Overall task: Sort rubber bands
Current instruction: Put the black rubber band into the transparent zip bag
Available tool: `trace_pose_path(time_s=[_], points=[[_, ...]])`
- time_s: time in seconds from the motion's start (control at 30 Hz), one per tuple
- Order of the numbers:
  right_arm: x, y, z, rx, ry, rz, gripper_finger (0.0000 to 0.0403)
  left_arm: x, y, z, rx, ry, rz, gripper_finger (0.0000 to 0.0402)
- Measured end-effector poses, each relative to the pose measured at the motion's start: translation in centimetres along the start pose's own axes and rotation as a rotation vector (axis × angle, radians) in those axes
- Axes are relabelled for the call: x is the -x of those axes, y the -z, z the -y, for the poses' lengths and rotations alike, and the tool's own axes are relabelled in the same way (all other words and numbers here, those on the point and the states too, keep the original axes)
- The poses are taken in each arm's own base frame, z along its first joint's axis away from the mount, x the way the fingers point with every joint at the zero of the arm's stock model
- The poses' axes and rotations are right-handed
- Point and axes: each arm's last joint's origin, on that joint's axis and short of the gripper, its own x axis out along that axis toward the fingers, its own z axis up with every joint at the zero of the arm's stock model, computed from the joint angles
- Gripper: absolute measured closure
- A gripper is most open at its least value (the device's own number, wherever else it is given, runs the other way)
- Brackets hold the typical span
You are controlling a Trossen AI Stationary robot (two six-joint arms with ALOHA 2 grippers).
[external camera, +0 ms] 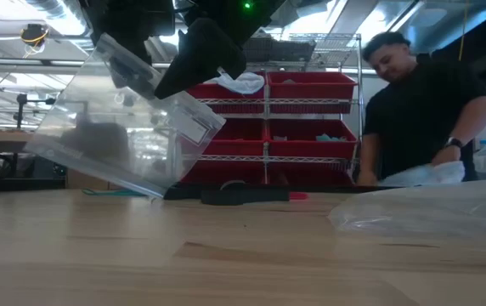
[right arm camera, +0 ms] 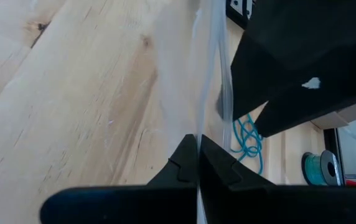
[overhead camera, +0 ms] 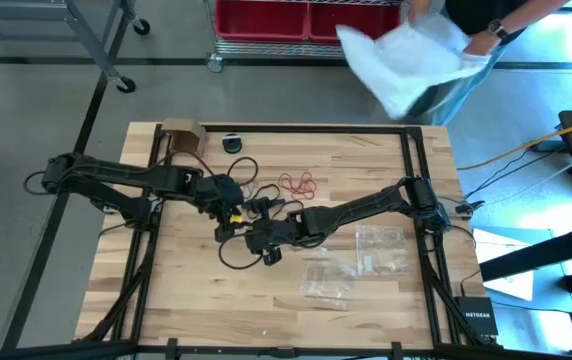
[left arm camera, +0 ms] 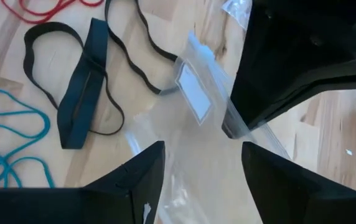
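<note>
Jaws: right gripper (right arm camera: pixel 198 155) pinched on clear zip bag (left arm camera: pixel 193 102) edge; left gripper (left arm camera: pixel 203 165) spread wide around it. Grip opposite lip, pull mouth open before loading black bands (left arm camera: pixel 78 93).

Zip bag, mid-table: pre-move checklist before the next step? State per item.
1. Right gripper pinching the clear zip bag: ok, fingers shut on its edge.
2. Left gripper ready at the bag: ok, fingers spread, bag between them.
3. Bag off the table: ok, low view shows it tilted, one corner down.
4. Bag mouth open: cannot tell.
5. Black rubber bands outside the bag: ok, loose on the wood beside the teal bands.
6. Person away from the arms: ok, behind the far edge.
</note>
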Motion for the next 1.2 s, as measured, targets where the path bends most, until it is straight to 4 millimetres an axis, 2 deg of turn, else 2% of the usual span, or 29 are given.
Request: trace_pose_path(time_s=[0.2, 0.4, 0.53, 0.8, 1.2], points=[[0.0, 0.0, 0.0, 0.0, 0.001, 0.001, 0.0403, 0.0, 0.0, 0.0, -0.007, 0.0, -0.001, 0.0203], [0.0, 0.0, 0.0, 0.0, 0.001, 0.0, 0.0403, 1.7, -0.5, -0.4, -0.003, 0.007, 0.071, 0.0204], [0.0, 0.0, 0.0, 0.0, 0.001, 0.001, 0.0403, 2.1, -0.6, -0.2, -0.01, 0.035, 0.098, 0.0204], [0.0, 0.0, 0.0, 0.0, 0.0, 0.0, 0.0403, 1.1, -0.5, 1.1, -0.053, 0.083, 0.067, 0.0204], [0.0, 0.0, 0.0, -0.001, 0.0, 0.001, 0.0403, -0.5, -0.1, 0.8, -0.056, -0.01, -0.007, 0.0204]])
